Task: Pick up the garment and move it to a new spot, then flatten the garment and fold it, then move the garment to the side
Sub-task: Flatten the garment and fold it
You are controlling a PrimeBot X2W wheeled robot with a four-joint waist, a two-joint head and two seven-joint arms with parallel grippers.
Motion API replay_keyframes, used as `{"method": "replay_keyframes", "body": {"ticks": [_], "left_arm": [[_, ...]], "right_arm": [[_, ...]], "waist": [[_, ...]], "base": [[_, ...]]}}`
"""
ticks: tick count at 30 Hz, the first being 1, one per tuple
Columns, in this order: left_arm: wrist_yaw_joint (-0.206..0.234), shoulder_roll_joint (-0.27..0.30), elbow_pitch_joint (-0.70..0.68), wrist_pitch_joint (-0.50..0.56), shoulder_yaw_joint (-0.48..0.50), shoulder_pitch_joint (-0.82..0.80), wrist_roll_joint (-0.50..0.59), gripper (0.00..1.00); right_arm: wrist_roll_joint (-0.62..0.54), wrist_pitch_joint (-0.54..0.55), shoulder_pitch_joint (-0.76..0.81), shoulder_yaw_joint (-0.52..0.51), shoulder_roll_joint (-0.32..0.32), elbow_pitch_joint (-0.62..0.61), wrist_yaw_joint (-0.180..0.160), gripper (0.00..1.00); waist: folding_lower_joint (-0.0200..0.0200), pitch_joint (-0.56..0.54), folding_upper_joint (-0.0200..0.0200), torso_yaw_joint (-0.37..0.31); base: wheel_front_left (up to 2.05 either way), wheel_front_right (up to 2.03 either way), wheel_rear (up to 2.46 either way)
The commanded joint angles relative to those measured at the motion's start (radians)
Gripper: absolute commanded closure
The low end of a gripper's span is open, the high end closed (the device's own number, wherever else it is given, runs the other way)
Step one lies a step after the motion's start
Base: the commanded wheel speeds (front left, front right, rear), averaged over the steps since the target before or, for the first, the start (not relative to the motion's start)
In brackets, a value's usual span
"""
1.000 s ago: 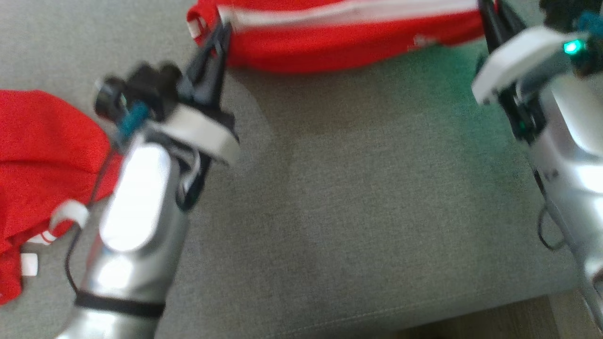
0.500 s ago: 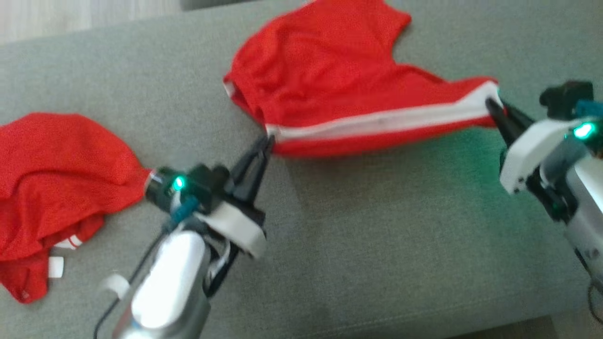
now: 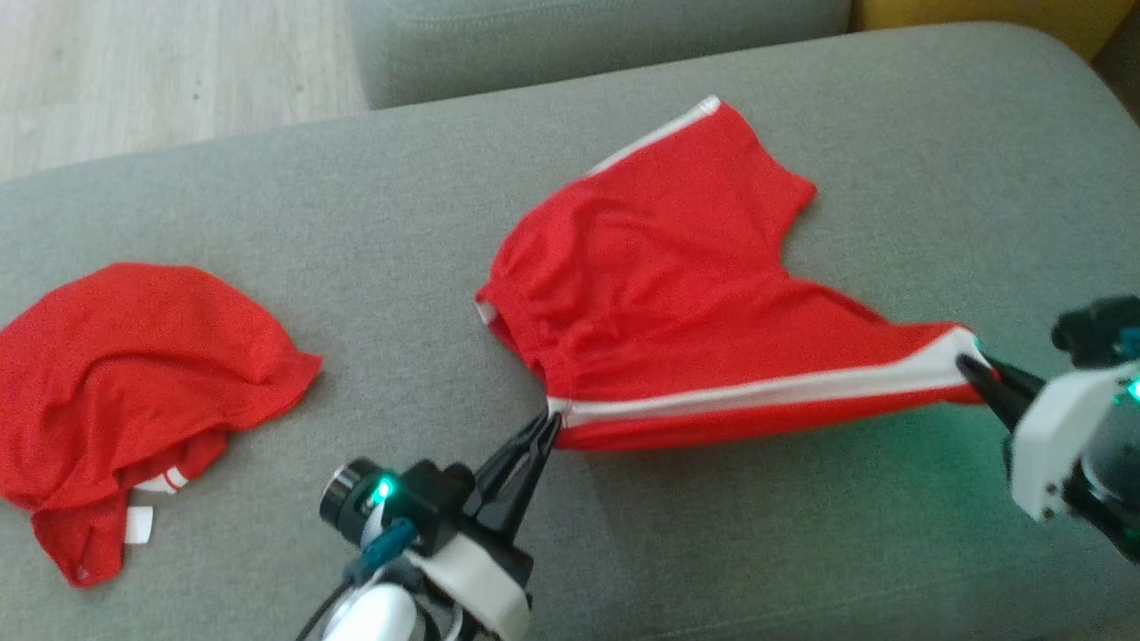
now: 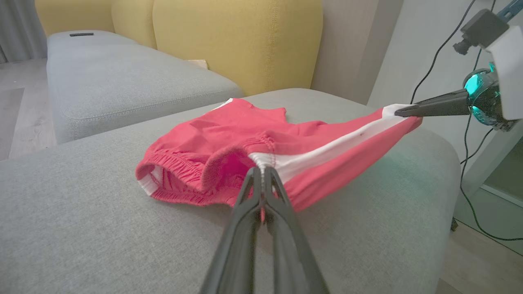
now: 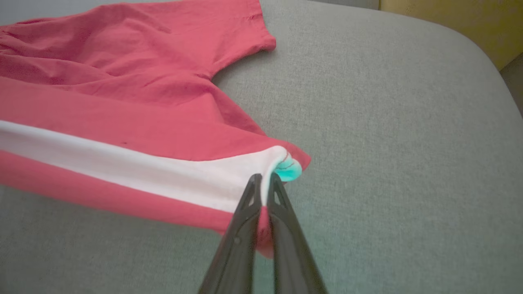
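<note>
shorts (image 3: 677, 294) taut | left gripper (image 3: 551, 418) clamps waistband (image 4: 179, 163) | right gripper (image 3: 964, 361) clamps hem (image 5: 282, 157), seemingly

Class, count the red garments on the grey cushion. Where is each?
2. The red shorts are stretched between the left gripper and right gripper; the crumpled red garment lies far left on the cushion.
</note>
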Motion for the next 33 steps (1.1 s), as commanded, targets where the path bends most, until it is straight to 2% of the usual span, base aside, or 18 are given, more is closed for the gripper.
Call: {"method": "replay_keyframes", "body": {"ticks": [1,4,8,17,23,33], "left_arm": [[0.001,0.019,-0.044,-0.005,0.036,-0.017,-0.007,1.0],[0.001,0.025,-0.07,-0.005,0.033,0.0,-0.011,1.0],[0.001,0.02,-0.087,-0.005,0.035,-0.021,-0.012,1.0],[0.016,-0.006,-0.064,-0.005,0.07,-0.142,-0.01,1.0],[0.03,-0.028,0.013,-0.005,0.079,-0.256,-0.022,1.0],[0.06,-0.046,0.1,-0.005,0.041,-0.402,-0.056,1.0]], "right_arm": [[0.004,0.013,0.018,-0.028,-0.057,-0.045,0.007,1.0],[-0.012,0.047,0.066,-0.101,-0.075,-0.117,0.007,1.0],[-0.062,0.082,0.084,-0.186,-0.055,-0.183,0.007,1.0],[-0.184,0.126,-0.036,-0.264,0.006,-0.244,0.007,1.0],[-0.238,0.136,-0.21,-0.228,0.017,-0.182,0.007,1.0],[-0.263,0.084,-0.488,-0.067,0.012,0.011,0.007,1.0]], "waist": [[0.0001,-0.006,-0.0001,0.002],[0.0001,-0.004,-0.0001,0.003],[0.0001,0.013,-0.0001,0.015],[0.0001,0.105,-0.0001,0.06],[0.0001,0.19,-0.0001,0.112],[0.0001,0.297,-0.0001,0.19]], "base": [[0.0,0.0,0.0],[0.0,0.0,0.0],[0.0,0.0,0.0],[0.0,0.0,0.0],[0.0,0.0,0.0],[0.0,0.0,0.0]]}}
